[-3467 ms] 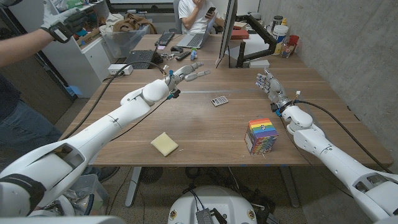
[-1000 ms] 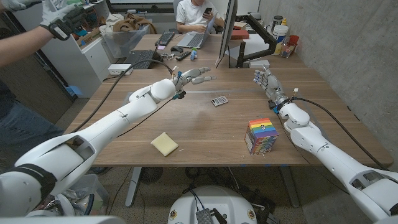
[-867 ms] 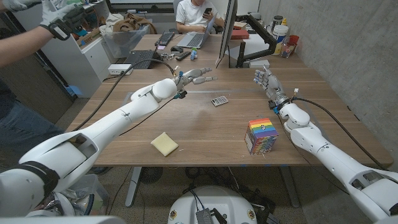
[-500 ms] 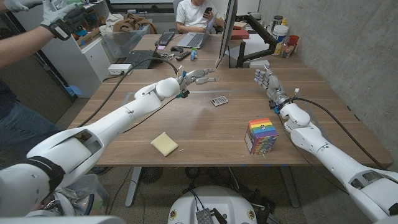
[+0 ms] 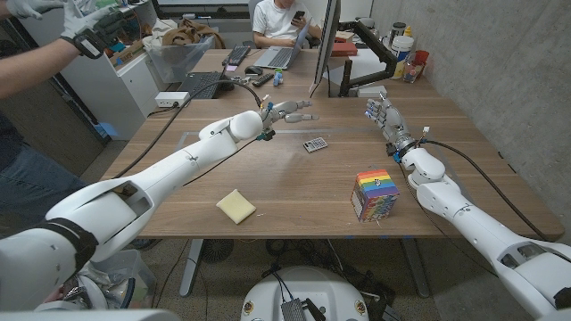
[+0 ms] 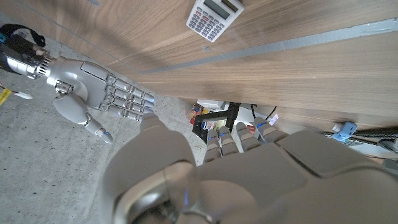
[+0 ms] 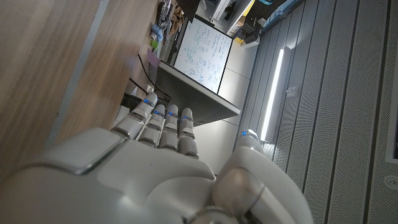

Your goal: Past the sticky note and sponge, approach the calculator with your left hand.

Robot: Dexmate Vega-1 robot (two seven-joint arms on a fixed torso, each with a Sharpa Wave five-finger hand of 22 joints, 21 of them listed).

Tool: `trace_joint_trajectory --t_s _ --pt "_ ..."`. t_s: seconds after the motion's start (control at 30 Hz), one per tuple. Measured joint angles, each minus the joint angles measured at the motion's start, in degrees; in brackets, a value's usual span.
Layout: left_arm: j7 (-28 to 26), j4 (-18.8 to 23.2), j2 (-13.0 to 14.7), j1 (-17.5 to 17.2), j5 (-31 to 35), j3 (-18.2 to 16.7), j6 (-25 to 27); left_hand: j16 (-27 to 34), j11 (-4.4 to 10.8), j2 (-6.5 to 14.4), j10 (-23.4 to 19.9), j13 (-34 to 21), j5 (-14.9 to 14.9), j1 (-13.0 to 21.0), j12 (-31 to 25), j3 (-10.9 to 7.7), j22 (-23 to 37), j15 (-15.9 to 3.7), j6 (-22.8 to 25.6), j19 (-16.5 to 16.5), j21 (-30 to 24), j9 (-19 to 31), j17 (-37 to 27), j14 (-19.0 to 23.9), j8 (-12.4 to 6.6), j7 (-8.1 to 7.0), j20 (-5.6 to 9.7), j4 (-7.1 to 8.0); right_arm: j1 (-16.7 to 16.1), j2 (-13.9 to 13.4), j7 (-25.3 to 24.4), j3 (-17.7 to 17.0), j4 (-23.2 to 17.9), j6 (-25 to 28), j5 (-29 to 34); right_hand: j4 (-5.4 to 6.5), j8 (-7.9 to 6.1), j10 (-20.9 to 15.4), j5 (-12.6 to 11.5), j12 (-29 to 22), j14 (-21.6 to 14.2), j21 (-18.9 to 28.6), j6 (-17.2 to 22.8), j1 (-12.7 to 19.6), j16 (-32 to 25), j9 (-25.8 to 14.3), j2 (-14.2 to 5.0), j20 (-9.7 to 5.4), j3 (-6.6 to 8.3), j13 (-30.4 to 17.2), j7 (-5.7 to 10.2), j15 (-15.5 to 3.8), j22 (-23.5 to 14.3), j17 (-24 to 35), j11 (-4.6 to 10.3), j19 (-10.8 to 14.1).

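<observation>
My left hand (image 5: 287, 109) hangs above the table, fingers apart, holding nothing — calculator (image 5: 314, 144) just beyond, toward me | left wrist view shows its keys and screen (image 6: 214, 17), plus my right hand (image 6: 99, 93) fingers spread, empty | sticky note (image 5: 235, 206), rainbow block (image 5: 375, 193) nearer | since 3.5 s ago my left hand has moved right, closer to the calculator.

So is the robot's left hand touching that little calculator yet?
No, in the head view the left hand hangs apart from the calculator, with bare table between them.
</observation>
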State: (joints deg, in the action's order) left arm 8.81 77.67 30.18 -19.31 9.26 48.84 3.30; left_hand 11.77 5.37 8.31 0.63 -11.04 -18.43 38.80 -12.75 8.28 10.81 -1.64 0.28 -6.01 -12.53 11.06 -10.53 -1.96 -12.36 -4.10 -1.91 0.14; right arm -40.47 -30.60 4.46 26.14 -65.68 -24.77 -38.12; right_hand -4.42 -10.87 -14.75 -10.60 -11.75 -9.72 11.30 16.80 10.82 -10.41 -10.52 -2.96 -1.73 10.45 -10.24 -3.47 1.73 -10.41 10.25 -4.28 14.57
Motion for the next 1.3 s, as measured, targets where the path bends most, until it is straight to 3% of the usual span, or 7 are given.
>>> trace_joint_trajectory --t_s 1.3 --pt "1.3 -1.9 -1.7 1.8 4.1 3.4 1.9 0.2 0.45 -0.3 -2.6 -0.3 0.0 1.2 -0.4 -0.29 0.3 0.02 2.5 0.4 0.0 -0.1 -0.3 1.0 -0.44 -0.31 -0.36 -0.29 0.6 1.3 2.1 -0.6 3.0 -1.5 -0.3 0.00 0.00 -0.4 -0.2 0.0 0.0 0.0 0.4 0.0 0.0 0.0 0.00 0.00 0.00 0.0 0.40 0.00 0.0 0.0 0.39 0.0"
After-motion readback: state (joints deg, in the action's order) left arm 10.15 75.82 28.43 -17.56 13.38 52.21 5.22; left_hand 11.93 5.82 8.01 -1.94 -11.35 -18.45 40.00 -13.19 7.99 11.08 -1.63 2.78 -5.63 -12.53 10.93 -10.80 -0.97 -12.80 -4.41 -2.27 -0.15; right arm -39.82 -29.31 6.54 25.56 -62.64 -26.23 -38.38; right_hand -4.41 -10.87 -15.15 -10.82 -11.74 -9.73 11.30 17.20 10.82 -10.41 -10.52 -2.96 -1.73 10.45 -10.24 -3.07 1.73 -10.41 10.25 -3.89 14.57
